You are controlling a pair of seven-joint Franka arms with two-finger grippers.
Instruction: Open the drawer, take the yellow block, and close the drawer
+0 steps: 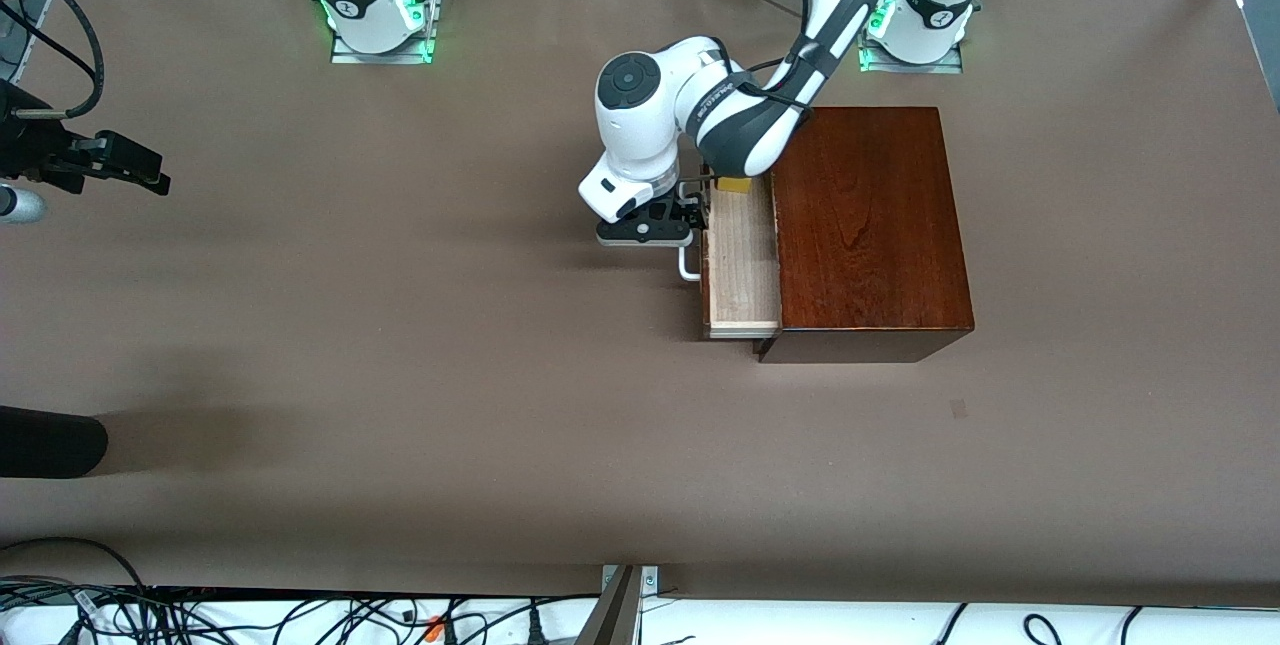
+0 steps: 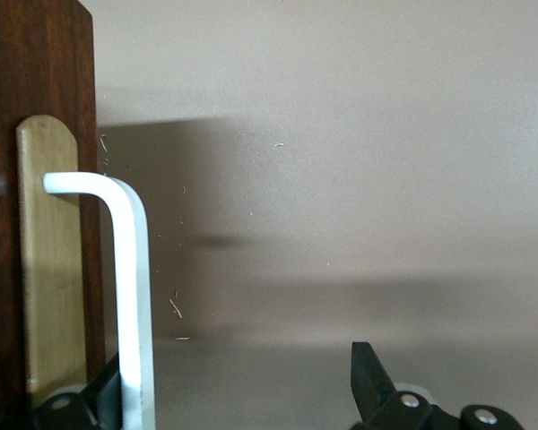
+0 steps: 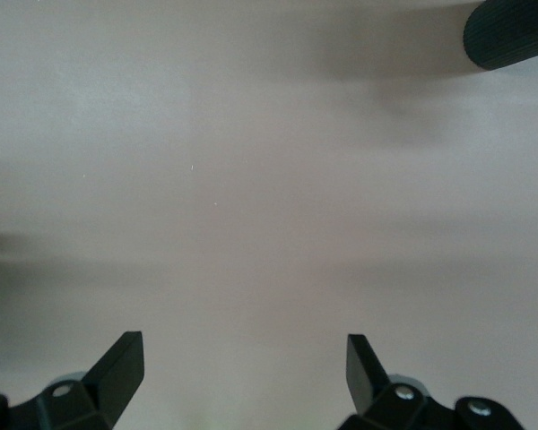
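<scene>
- Two arms here, only one at work: your left gripper (image 1: 690, 220) sits at the drawer (image 1: 742, 260), centre-right of the front view, by the white handle (image 1: 688, 270).
- Left wrist view gives what the front can't: fingers spread wide, one finger (image 2: 103, 403) beside the handle bar (image 2: 130, 296), the other well apart from it, nothing clamped.
- Drawer's pulled part-way out of the mahogany box (image 1: 868, 225); pale tray floor shows in the front view only.
- Yellow block (image 1: 735, 185) lies in the tray's upper end, just below the left arm's forearm; neither wrist cam shows it.
- Right gripper (image 1: 130, 165) waits at the frame's left edge, upper half, over bare table (image 1: 400, 375).
- Right wrist view: its fingers (image 3: 121, 367) fully apart, holding nothing, plain tabletop underneath; a dark rounded obj. (image 3: 511, 31) in its upper right corner, can't tell what.
</scene>
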